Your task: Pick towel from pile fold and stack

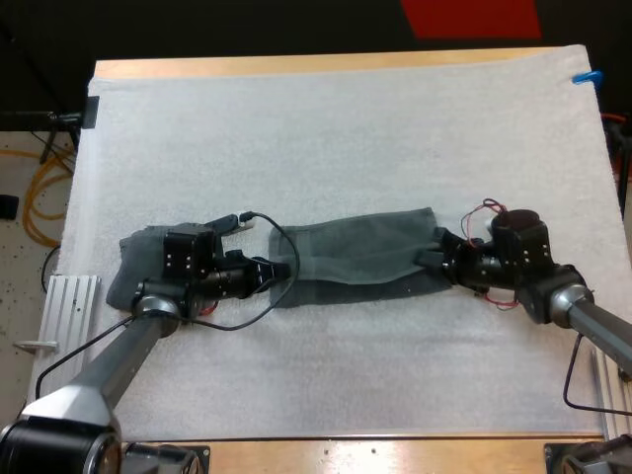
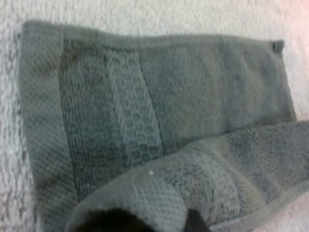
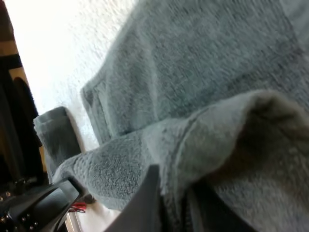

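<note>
Down at the near half of the mat (image 1: 346,118), both arms sit low. The left pincer (image 1: 281,271) is clamped on the left end of the towel (image 1: 360,252), and the right pincer (image 1: 434,261) is clamped on the right end; gripping both ends keeps the cloth stretched straight between them. Up close from each wrist, a lip of cloth rides up over the dark fingers (image 3: 145,203) while the rest lies flat on the mat; that looks to me like a fold in progress, the lifted edge ready to go across. Just left, under the left arm, sits a second towel (image 1: 138,259), probably where this one ends up. Beyond lies bare mat, then the worktop (image 1: 296,65) edge.
</note>
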